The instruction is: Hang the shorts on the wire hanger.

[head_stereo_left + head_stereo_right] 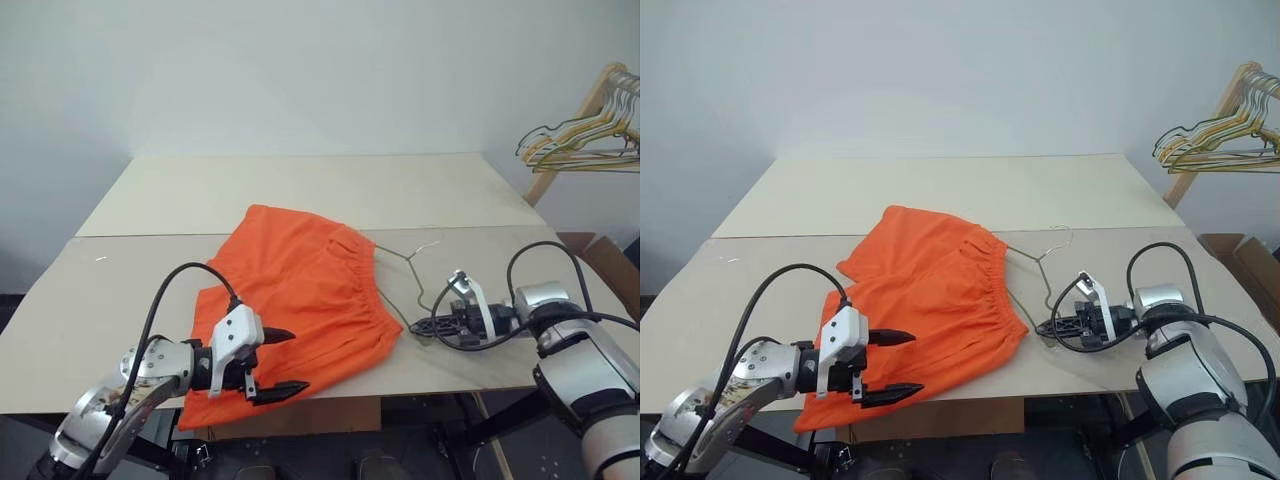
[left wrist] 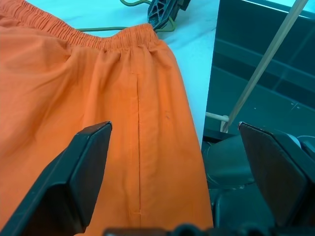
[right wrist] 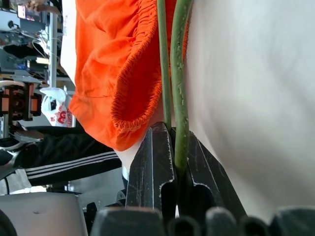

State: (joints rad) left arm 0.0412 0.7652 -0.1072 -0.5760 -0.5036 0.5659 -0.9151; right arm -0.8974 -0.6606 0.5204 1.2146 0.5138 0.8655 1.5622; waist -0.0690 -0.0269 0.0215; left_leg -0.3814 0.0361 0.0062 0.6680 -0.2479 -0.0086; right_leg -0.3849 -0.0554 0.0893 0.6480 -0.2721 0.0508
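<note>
White wall behind a pale beige tabletop [image 1: 300,195] made of two boards. Bright orange fabric shorts with a gathered elastic waistband [image 1: 300,300] lie flat at table centre, reaching the near edge. Thin grey-olive wire hanger [image 1: 400,285] lies at 3 o'clock of the shorts, touching the waistband. Right gripper [image 1: 425,325] clenched on the hanger's wire. Left gripper [image 1: 280,362] spread wide, hovering over the shorts' near hem. Wooden rack with spare wire hangers [image 1: 590,135] at 2 o'clock.
</note>
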